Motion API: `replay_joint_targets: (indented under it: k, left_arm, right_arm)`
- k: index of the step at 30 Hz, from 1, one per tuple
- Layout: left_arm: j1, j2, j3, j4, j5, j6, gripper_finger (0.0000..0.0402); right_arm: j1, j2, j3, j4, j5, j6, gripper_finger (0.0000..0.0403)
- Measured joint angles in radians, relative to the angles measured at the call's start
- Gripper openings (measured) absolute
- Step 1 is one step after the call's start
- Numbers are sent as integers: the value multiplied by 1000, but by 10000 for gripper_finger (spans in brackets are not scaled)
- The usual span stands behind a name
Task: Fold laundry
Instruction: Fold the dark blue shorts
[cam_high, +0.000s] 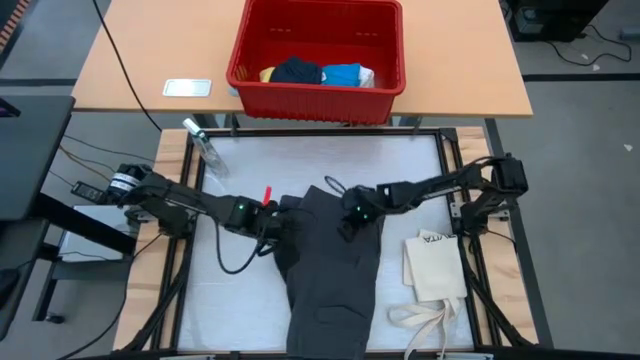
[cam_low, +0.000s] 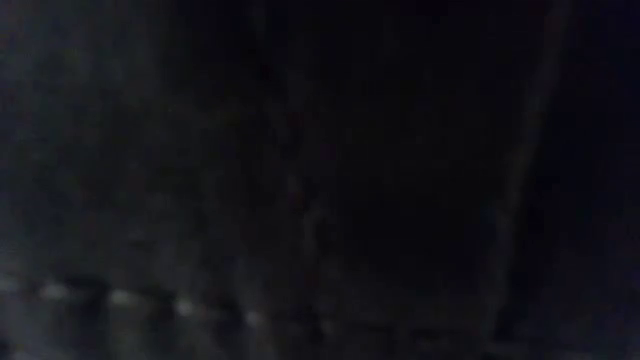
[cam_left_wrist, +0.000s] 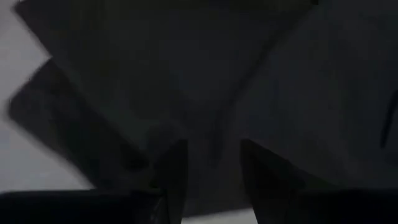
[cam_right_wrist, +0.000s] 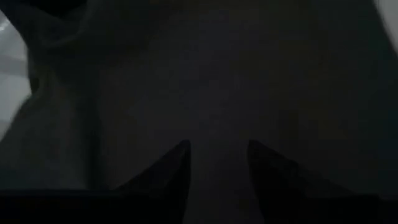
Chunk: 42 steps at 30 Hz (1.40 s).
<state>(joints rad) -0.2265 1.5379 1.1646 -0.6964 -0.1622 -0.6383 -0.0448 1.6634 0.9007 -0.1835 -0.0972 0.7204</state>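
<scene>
The shorts (cam_high: 330, 265) lie mid-surface, left of the tote (cam_high: 437, 268). Both pincers, left (cam_high: 274, 222) and right (cam_high: 349, 214), move above their upper part, fingers parted; any grasp is unclear.

Red basket (cam_high: 390, 85) on wooden table (cam_high: 470, 70) — cream tote bag (cam_high: 435, 265) lower right.

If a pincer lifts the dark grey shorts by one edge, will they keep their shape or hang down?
The dark grey shorts would probably hang limp: they lie creased and folded over on the table. They probably drag rather than slide, being cloth on a padded surface.
</scene>
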Motion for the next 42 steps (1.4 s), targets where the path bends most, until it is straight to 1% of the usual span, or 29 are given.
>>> replay_joint_targets:
  k: [5,7,10,12,14,18,21,24,27,29,33,36,39,42]
  left_arm:
    - [50,0,-70,51,0,-78,148]
    - [62,0,-96,50,-3,-91,148]
    - [62,0,-126,41,2,-104,148]
    - [56,0,-131,31,2,-100,148]
    - [54,0,-131,32,2,-79,148]
    - [52,0,-132,78,0,-158,148]
    - [57,0,-132,128,2,-193,148]
    - [94,0,-132,100,65,-191,148]
    - [141,0,-132,32,112,-163,148]
    - [166,0,-132,16,133,-133,148]
    - [222,0,-132,10,150,-46,148]
    - [297,0,-132,-8,174,35,148]
    - [381,0,-132,-5,254,95,148]
    - [431,0,-132,31,380,110,148]
  right_arm:
    - [-39,-29,1,-39,-53,-99,165]
    - [-41,-29,1,-66,-106,-136,165]
    - [-22,-30,1,-66,-192,-171,164]
    - [2,-30,1,-65,-214,-169,164]
    - [25,-30,1,-66,-213,-158,164]
    - [48,-30,1,-65,-154,-155,164]
    - [43,-30,1,-65,-131,-138,164]
    - [26,-30,1,-67,-126,-150,164]
    - [-14,-30,1,-71,-98,-185,164]
    - [-55,-30,1,-89,-70,-212,163]
    - [-169,-30,0,-137,11,-252,154]
    - [-262,-30,0,-138,59,-278,141]
    - [-344,-30,0,-143,37,-286,128]
    - [-372,-45,0,-180,-62,-278,118]
